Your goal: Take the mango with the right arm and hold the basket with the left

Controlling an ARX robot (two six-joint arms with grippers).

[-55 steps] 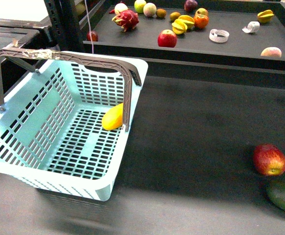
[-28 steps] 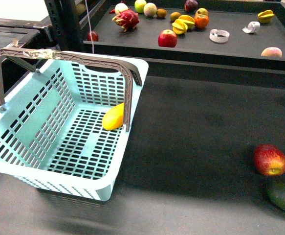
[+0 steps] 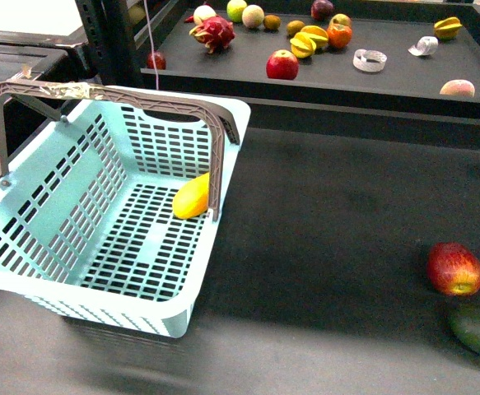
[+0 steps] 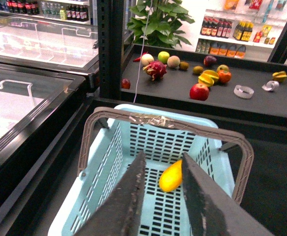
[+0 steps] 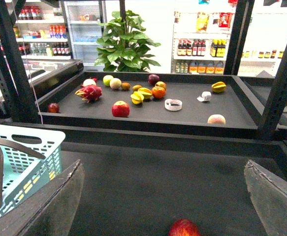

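dark table (image 3: 330, 214), shop shelves behind | 1 mango (image 3: 190, 197) in 1 basket (image 3: 25, 280) | 1 apple (image 3: 454, 269) | left claw (image 4: 163, 194) slightly spread, right claw (image 5: 163, 196) spread wide, both empty

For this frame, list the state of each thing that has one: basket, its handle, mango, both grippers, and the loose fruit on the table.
basket: upright on the table, not held.
handle: standing up over the basket.
mango: lying inside the basket by its right wall.
left gripper: slightly open, empty, above the basket.
right gripper: open wide, empty.
red apple: resting on the table, untouched.
green fruit: resting beside the apple.
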